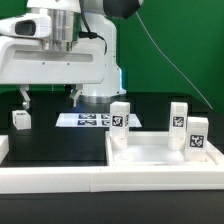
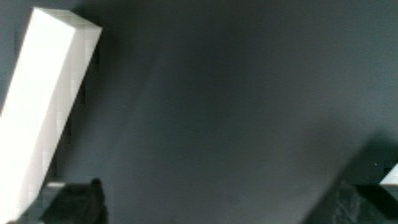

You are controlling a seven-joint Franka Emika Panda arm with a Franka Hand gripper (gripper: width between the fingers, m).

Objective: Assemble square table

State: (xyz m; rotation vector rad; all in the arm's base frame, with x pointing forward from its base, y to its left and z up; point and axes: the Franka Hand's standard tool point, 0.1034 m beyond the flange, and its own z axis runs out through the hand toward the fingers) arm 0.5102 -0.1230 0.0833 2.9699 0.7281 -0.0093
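Exterior view: your gripper point(image 1: 48, 98) hangs w/ jaws spread wide, nothing between them, above the black surface toward the exterior view's left. Just beside it, further to that left, lies one small leg point(image 1: 20, 119), on its side on the mat. The rest of the table sits well apart, over on the exterior view's right: tabletop slab point(image 1: 160, 152) lying flat, w/ three more legs upright at it – one at its far-left corner point(image 1: 119, 121), two toward the far right point(image 1: 179, 116) and point(image 1: 197, 134). Marker board point(image 1: 88, 120) lies between gripper and slab. So the lone leg is the nearest part; it's short and blocky, long axis horizontal.

Wrist view: fingertips point(image 2: 75, 200) show dark at the frame edge, wide apart, only bare mat between. A long white bar point(image 2: 48, 110) runs slantwise past one finger – can't tell which part it is. Leg not visible here, so you'd prob. need a sideways shift before any descent.
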